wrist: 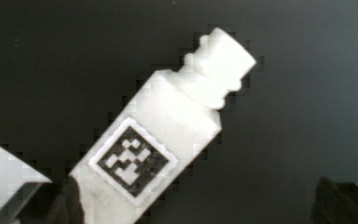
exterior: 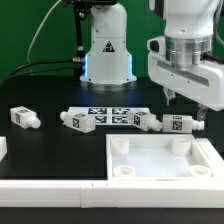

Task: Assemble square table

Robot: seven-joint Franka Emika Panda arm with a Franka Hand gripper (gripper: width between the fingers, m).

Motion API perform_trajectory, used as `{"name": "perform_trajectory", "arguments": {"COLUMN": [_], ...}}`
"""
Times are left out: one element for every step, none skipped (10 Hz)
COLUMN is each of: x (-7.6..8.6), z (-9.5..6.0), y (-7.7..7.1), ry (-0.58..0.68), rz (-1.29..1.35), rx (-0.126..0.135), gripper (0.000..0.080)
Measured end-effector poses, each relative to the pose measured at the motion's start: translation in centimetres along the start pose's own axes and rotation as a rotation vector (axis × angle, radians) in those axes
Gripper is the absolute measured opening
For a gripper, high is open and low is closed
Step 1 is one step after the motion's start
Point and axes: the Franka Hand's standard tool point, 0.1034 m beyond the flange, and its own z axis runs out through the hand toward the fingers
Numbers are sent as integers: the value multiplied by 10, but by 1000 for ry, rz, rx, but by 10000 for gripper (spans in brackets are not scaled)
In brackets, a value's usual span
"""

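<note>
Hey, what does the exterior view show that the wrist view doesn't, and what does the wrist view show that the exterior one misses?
Only the exterior view: the square top with round corner sockets, the marker board, the long white bar and a separate leg at the exterior view's left. Only the wrist view: the near leg close up, its tag and ridged end clear, with dark fingertips apart on either side, not touching it. Both: the open gripper over a tagged leg.
</note>
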Motion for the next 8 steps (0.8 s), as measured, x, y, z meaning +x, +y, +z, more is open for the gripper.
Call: {"name": "perform_trajectory", "arguments": {"x": [0,-1,-5,-2,-3,-3,-3,-3], "z": [1,7,20,29,34,37,36,36], "y": [1,6,17,20,21,19,19,19], "ry": [0,15,34,42,47,54,53,53], "rz": [0,98,140,174,174,166,157,149], "rx": [0,21,35,55,58,68,69,68], "gripper": [649,649,649,649,649,649,649,560]}}
